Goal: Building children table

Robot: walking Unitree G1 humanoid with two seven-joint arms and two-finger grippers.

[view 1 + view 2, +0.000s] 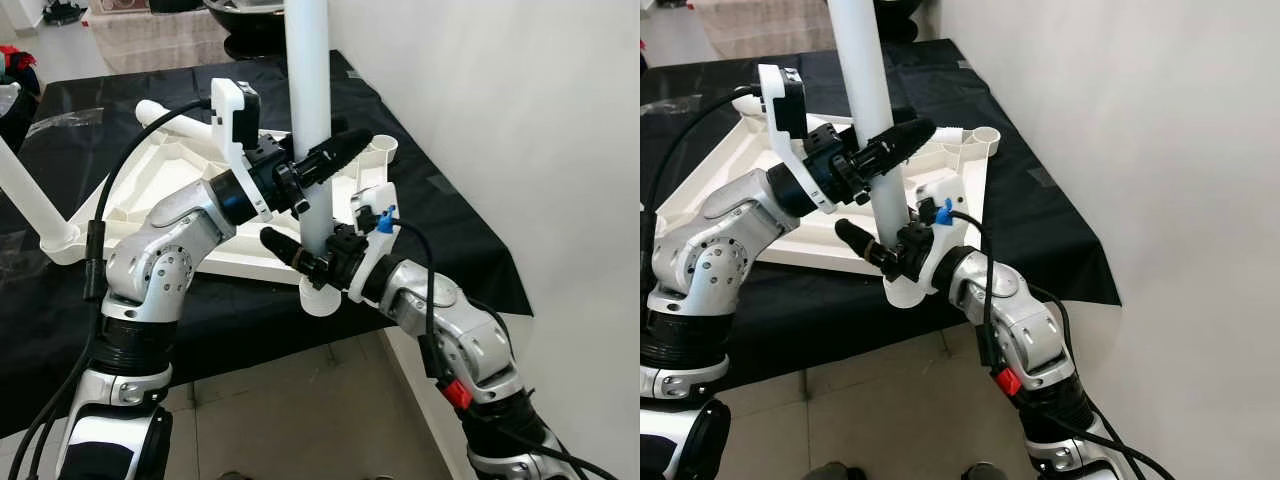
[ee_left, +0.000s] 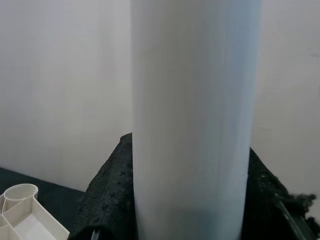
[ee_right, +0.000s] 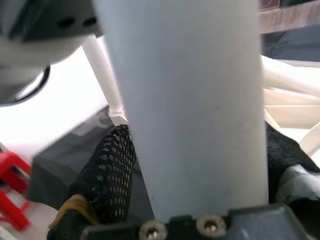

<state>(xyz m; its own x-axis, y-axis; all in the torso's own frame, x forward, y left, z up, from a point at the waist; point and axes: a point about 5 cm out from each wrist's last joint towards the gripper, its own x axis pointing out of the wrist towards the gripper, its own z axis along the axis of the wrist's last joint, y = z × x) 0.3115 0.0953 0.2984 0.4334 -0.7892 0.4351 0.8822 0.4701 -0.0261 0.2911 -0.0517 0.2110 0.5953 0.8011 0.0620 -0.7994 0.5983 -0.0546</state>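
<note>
On the black-covered table [image 1: 470,250] lies the white plastic tabletop [image 1: 150,190], upside down, one leg already standing at its left corner. At the near edge I see a white table leg [image 1: 310,100] held upright by both grippers: my left gripper [image 1: 318,165] pinches it higher up, my right gripper [image 1: 300,255] clamps it near its lower end.

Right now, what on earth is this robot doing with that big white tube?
It is putting together a small table. Both end effectors are clamped on one upright white table leg: the left end effector higher up, the right end effector near its lower end. The leg stands at the near edge of the upturned white tabletop, which lies on a black cloth and already carries another leg.
</note>
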